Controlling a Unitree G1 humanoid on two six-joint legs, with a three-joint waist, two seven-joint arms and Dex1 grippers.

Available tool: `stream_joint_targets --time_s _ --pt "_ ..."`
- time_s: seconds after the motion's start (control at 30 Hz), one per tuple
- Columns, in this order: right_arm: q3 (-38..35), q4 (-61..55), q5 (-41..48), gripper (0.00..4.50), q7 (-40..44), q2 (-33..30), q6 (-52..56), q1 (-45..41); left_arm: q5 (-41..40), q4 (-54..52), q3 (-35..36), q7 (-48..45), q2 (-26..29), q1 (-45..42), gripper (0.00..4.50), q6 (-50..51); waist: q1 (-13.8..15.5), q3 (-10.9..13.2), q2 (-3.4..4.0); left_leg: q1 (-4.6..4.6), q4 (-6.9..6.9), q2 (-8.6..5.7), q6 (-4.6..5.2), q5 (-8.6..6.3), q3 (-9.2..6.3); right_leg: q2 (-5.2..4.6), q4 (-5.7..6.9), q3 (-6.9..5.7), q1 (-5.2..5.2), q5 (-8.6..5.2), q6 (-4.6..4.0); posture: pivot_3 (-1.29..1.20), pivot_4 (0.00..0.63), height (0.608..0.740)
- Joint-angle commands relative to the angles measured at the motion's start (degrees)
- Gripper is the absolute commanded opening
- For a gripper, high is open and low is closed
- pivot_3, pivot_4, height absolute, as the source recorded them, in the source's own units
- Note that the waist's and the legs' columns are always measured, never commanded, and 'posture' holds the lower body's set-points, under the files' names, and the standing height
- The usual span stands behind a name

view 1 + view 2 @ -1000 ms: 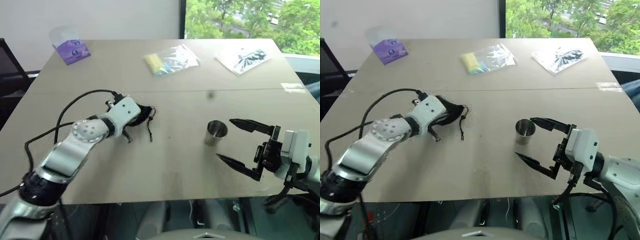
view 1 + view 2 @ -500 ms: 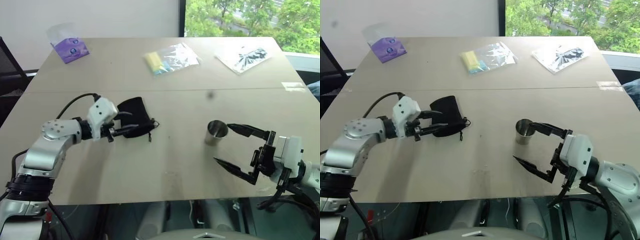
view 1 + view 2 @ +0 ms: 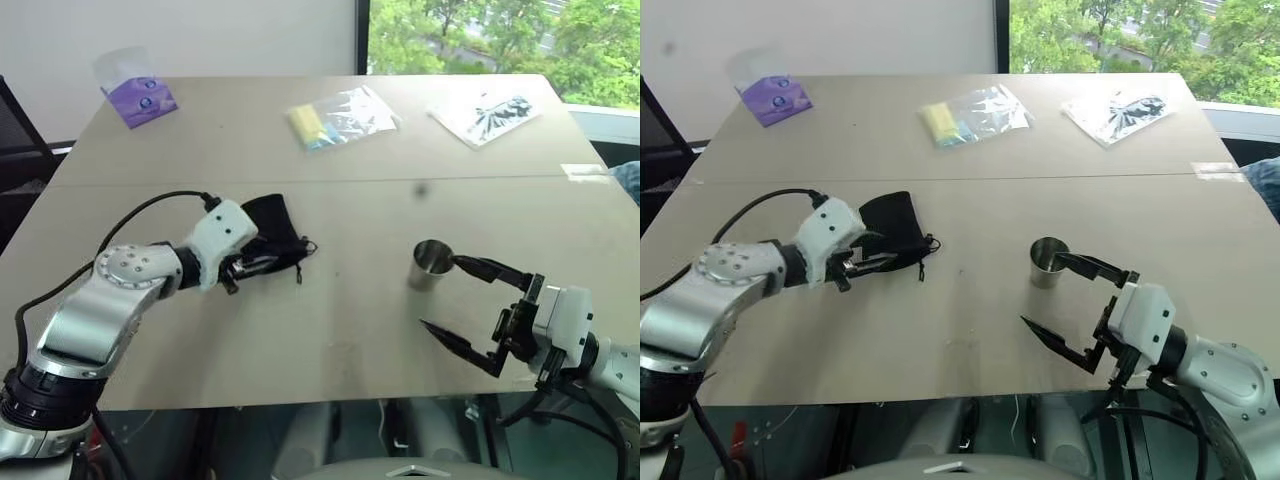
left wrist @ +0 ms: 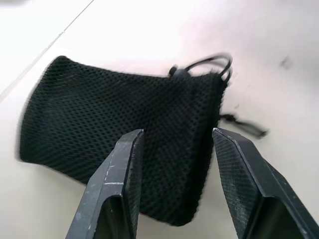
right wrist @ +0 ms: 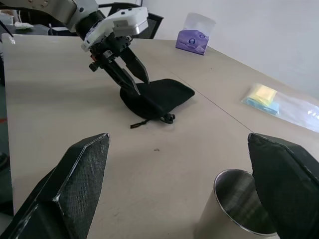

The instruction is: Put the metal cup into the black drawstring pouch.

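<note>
Small shiny steel cup [image 3: 432, 265] stands upright on the pale desk [image 3: 350, 330], open end up. Soft black mesh drawstring pouch [image 3: 272, 232] lies flat, well apart from the cup on its left, cord end toward it. Left pincer [image 4: 174, 164] released, fingers parted astride the pouch's near edge, nothing gripped. Right pincer [image 3: 470, 305] spread wide just beside the cup, on its right, empty.

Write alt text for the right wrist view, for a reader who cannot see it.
A shiny silver steel cup stands upright on a beige table partly behind the right-hand one of the right gripper's two wide-open black fingers. Farther off, the left gripper has its fingers down on a soft black fabric drawstring pouch lying flat.
</note>
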Motion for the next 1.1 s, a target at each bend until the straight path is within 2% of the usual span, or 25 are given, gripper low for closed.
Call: stream_joint_targets --time_s 0.03,0.2,0.47,0.5,0.57,0.67,0.9,1.0,1.1 --pt "-0.5 -2.6 0.6 4.50 -0.4 -0.1 -1.0 -0.1 8.6 -5.7 -4.0 4.4 1.5 0.0 2.23 0.3 0.0 0.0 0.00 0.01 0.00 0.00 0.00 0.00 0.01 0.00 0.00 0.01 0.00 0.00 0.00 0.00 0.150 0.740" --pt "-1.6 -2.8 1.8 4.50 0.1 -1.1 -0.2 0.0 17.3 -8.0 -10.2 8.0 0.5 0.5 2.23 1.6 0.0 0.0 0.00 0.01 0.00 0.00 0.00 0.00 0.02 0.01 0.02 0.01 0.00 0.00 0.00 0.00 0.150 0.740" --pt "-3.9 -3.1 4.7 4.50 0.3 -3.6 1.2 -0.5 25.8 -4.7 -15.5 12.0 -6.1 -1.1 2.23 2.6 0.1 0.0 -0.03 0.02 0.04 -0.01 0.01 0.00 0.06 0.01 0.09 0.02 0.01 0.00 0.00 0.00 0.150 0.740" --pt "-4.0 -3.1 4.9 4.50 0.2 -3.9 1.3 -0.5 26.1 -4.2 -15.5 11.7 -6.9 -1.3 1.85 2.6 0.1 0.0 -0.03 0.03 0.05 -0.01 0.01 0.00 0.06 0.02 0.13 0.02 0.00 0.00 0.00 0.00 0.150 0.740" --pt "-4.3 -3.1 4.7 4.50 -0.5 -4.4 2.1 -0.7 26.8 -2.8 -15.8 11.4 -8.5 -2.3 1.37 2.0 0.1 0.0 -0.03 0.06 0.06 -0.01 0.01 0.00 0.07 0.02 0.18 0.04 0.00 0.00 0.00 0.00 0.150 0.740" --pt "-4.5 -3.6 3.9 4.50 -2.8 -5.7 5.3 -2.0 26.1 -2.0 -15.0 10.3 -10.9 -3.8 0.06 3.5 0.1 0.0 -0.04 0.05 0.14 -0.02 0.02 -0.01 0.10 0.01 0.27 0.05 0.00 0.00 0.00 0.00 0.150 0.740" --pt "0.2 -6.6 -1.1 4.50 -7.2 -19.3 24.9 -11.2 25.0 0.4 -12.3 9.4 -15.4 -7.4 0.06 5.8 0.1 0.0 -0.04 0.06 0.52 -0.03 0.02 -0.01 0.12 0.02 0.66 0.06 0.00 -0.01 0.00 0.00 0.150 0.740" --pt "2.7 -6.2 1.1 4.50 -7.4 -20.9 30.1 -16.5 25.7 1.1 -12.5 9.7 -16.1 -8.1 0.06 5.4 0.0 0.0 -0.06 0.05 0.60 -0.02 0.02 -0.01 0.07 0.03 0.69 0.03 0.00 -0.01 -0.01 0.00 0.150 0.740" --pt "7.0 -3.5 -1.4 4.50 -7.2 -20.7 31.2 -21.2 27.1 0.8 -13.2 10.4 -16.3 -7.9 0.06 3.7 0.0 0.0 -0.06 0.02 0.66 -0.03 0.02 -0.01 0.09 0.02 0.69 0.05 0.00 -0.01 0.00 0.00 0.150 0.740"
